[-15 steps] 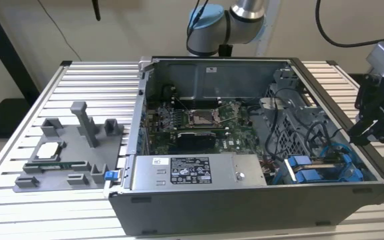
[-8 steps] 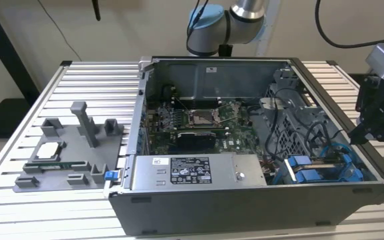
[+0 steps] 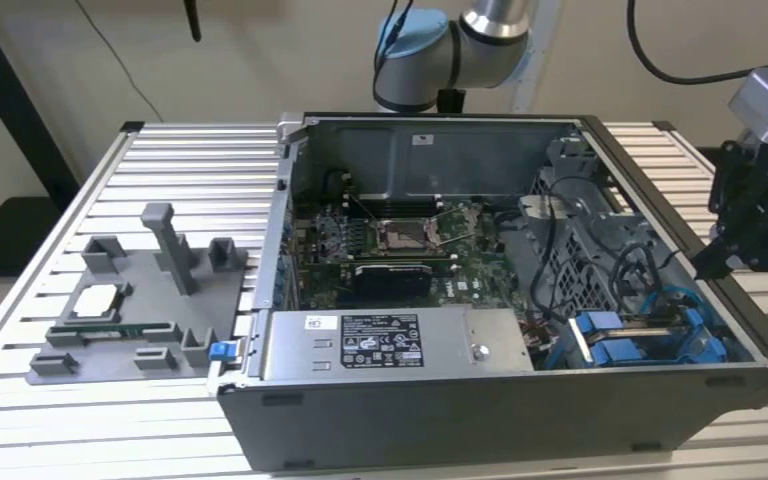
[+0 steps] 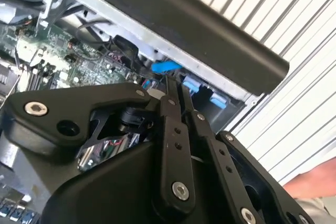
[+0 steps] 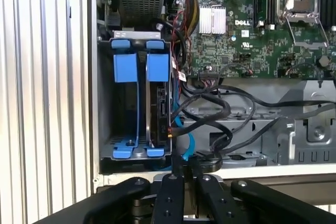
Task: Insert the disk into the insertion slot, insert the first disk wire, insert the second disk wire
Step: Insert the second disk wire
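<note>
The insertion slot (image 5: 137,38), a grey metal bay with blue fittings, sits in the open computer case's corner and also shows in the exterior view (image 3: 631,340). The disk (image 5: 159,109) stands on edge inside the bay in its blue carrier. A blue disk wire (image 5: 181,139) curves from beside the disk toward the case wall. My black gripper (image 3: 707,268) hangs at the case's wall on the exterior view's right. In both wrist views its fingers are pressed together, gripper (image 5: 184,167) and gripper (image 4: 170,80). The blue wire's end (image 4: 165,66) lies just past the tips; contact is unclear.
Black cables (image 5: 220,111) cross the case floor beside the bay. The green motherboard (image 3: 398,235) and the grey labelled power-supply box (image 3: 384,345) take up the rest of the case. A grey fixture plate (image 3: 144,300) with parts lies on the slatted table at the exterior view's left.
</note>
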Controlling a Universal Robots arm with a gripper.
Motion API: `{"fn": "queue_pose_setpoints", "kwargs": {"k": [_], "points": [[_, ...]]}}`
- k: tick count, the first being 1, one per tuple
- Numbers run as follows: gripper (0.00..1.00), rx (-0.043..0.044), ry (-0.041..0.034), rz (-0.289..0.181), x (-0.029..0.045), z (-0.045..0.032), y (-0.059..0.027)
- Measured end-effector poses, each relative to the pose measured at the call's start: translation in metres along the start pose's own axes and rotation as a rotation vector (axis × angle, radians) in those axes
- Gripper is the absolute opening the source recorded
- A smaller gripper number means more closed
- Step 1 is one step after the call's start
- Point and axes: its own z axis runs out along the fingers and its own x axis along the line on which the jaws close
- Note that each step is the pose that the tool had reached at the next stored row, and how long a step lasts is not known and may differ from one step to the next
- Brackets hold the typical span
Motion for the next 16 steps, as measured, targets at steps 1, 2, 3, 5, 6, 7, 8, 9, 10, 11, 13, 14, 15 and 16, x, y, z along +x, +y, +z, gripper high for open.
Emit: {"fn": "queue_pose_setpoints", "kwargs": {"k": [1,2,3,5,6,7,8,9,10,11,13,14,15,16], "points": [[0.0,0.0001,-0.0028,0.0,-0.0001,-0.0019,0.0036],[0.0,0.0001,-0.0056,0.0,-0.0003,-0.0037,0.0072],[0.0,0.0002,-0.0077,0.001,-0.0004,-0.0049,0.0107],[0.0,0.0006,-0.0106,0.002,-0.0005,-0.0068,0.0179],[0.0,0.0009,-0.0113,0.002,-0.0006,-0.0076,0.0214],[0.0,0.0011,-0.012,0.003,-0.0007,-0.0081,0.025],[0.0,0.0013,-0.0127,0.003,-0.0007,-0.0085,0.0289],[0.0,0.0015,-0.0132,0.004,-0.0007,-0.0089,0.0329],[0.0,0.0015,-0.0139,0.004,-0.0007,-0.0092,0.0368],[0.0,0.0016,-0.0142,0.004,-0.0006,-0.0093,0.0411],[0.0,0.0027,-0.0146,0.004,-0.0003,-0.009,0.0501],[0.0,0.0048,-0.0146,0.004,0.0001,-0.0088,0.0545],[0.0,0.008,-0.0146,0.003,0.0014,-0.0084,0.0577],[0.0,0.0122,-0.0147,0.003,0.0039,-0.0075,0.0601]]}}
